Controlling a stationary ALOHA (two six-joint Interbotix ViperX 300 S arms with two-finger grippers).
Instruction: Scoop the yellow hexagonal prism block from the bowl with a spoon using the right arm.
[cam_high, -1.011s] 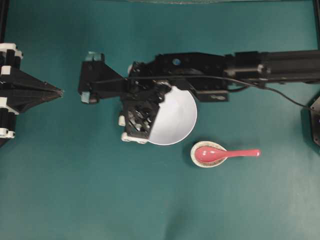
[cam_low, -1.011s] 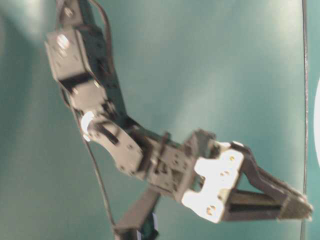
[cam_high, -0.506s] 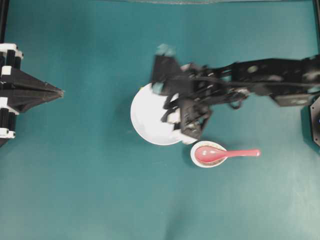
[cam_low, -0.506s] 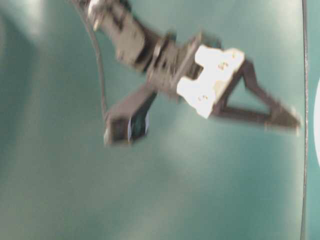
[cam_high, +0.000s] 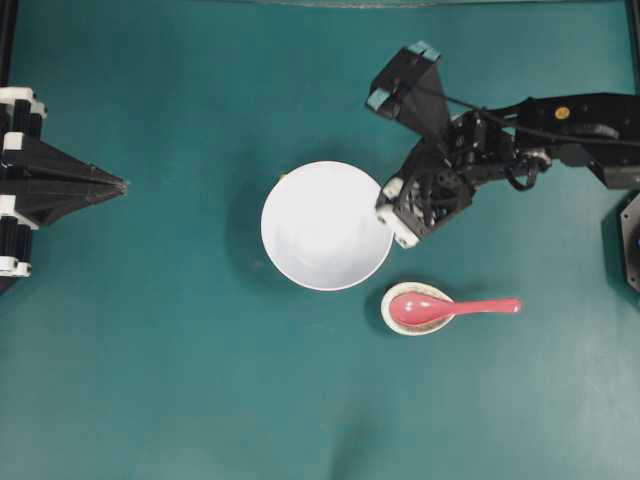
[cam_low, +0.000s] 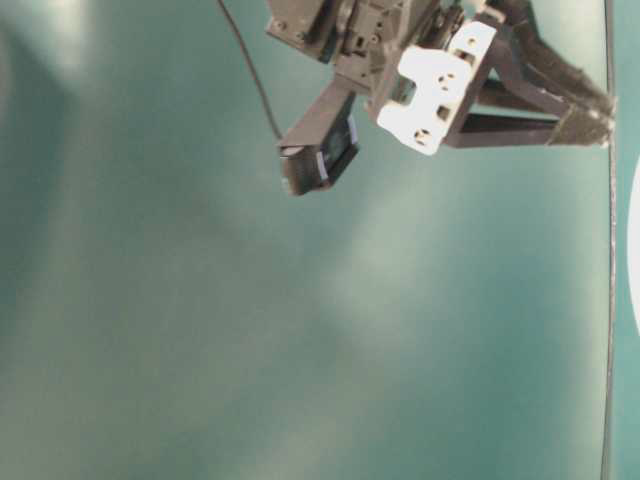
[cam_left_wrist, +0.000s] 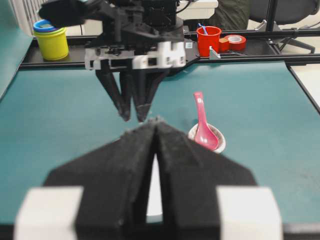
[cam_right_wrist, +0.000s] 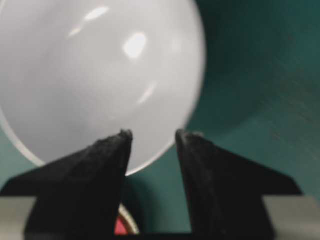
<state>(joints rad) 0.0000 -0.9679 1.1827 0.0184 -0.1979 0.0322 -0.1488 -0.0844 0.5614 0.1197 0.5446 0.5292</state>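
The white bowl (cam_high: 327, 225) (cam_right_wrist: 95, 75) stands mid-table and its inside looks plain white. A tiny yellow speck (cam_high: 283, 174) sits at its upper-left rim; I cannot tell whether it is the yellow hexagonal prism block. The pink-red spoon (cam_high: 455, 307) (cam_left_wrist: 202, 125) lies with its scoop in a speckled oval rest (cam_high: 404, 322), handle pointing right. My right gripper (cam_high: 400, 215) (cam_right_wrist: 152, 134) (cam_low: 598, 118) hangs open and empty above the bowl's right rim, just up from the spoon. My left gripper (cam_high: 122, 184) (cam_left_wrist: 155, 121) is shut at the far left.
Behind the table's far edge in the left wrist view stand a yellow cup (cam_left_wrist: 50, 42), a red cup (cam_left_wrist: 208, 41) and a tape roll (cam_left_wrist: 234, 42). The right arm (cam_high: 560, 125) stretches in from the right edge.
The right arm has swung from the bowl's left side across to its right rim, uncovering the bowl. Its jaws stayed open. Left arm, bowl and spoon have not moved.
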